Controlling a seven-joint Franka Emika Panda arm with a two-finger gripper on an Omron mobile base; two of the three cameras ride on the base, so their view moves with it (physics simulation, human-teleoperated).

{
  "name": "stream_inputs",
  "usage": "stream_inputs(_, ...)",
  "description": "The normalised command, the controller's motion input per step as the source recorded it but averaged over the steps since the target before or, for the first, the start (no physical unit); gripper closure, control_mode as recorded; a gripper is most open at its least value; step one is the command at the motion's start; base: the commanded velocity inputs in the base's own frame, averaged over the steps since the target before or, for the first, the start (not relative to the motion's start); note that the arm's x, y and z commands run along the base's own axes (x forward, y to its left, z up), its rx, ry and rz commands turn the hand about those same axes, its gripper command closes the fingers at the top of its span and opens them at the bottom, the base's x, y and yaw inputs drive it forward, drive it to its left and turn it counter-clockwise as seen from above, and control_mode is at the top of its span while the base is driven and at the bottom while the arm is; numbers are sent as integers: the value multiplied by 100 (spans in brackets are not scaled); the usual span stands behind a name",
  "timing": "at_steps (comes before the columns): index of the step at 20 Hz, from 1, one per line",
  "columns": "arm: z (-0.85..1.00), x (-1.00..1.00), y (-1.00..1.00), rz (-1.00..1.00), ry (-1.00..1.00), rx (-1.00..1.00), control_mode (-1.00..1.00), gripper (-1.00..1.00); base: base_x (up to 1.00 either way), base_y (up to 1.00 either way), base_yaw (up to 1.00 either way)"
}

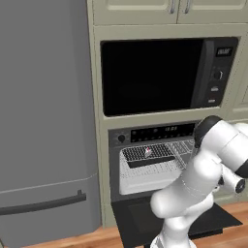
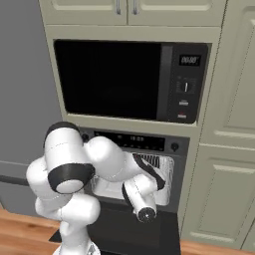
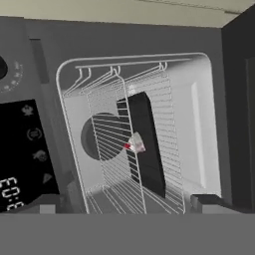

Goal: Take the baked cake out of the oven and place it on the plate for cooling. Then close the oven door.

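Oven (image 1: pixel 156 133): black built-in unit under the microwave (image 1: pixel 167 72), cavity is pale grey, control strip across the top with a knob on each end and a display in between.

Oven door (image 1: pixel 140 220): dropped all the way down, lying flat out toward the room, and the arm's lower body stands in front of it.

Tray (image 1: pixel 147 156): dark flat pan sitting on the wire rack (image 1: pixel 181 147), more to the left half of the cavity in the left base view.

Cake (image 3: pixel 135 144): tiny pale thing with a bit of red, sitting on the tray. Honestly too small to make out more.

Gripper (image 3: pixel 127 203): pointed right into the oven mouth, well short of the tray. In the hand view, which is rolled sideways, the cake sits straight ahead between the two tips, deeper inside the cavity.

Jaws: spread wide, one tip near each side of the hand view, nothing between them.

Fridge (image 1: pixel 43 121): tall grey one just left of the oven column.

Cabinets (image 2: pixel 234 149): cream doors on the right side.
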Motion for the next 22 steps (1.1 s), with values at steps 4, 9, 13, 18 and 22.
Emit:
stream_inputs(4, -1, 73, 1, 16, -13, 14, -100, -100, 0, 0, 0)
stream_inputs(9, -42, 40, 0, 15, -16, 9, -100, -100, 0, 0, 0)
stream_inputs(13, -65, 25, 2, 12, -18, 3, -100, -100, 0, 0, 0)
stream_inputs(18, -41, 27, 12, 10, -10, 0, -100, -100, 0, 0, 0)
stream_inputs(22, -21, 17, 13, 4, -5, 0, -100, -100, 0, 0, 0)
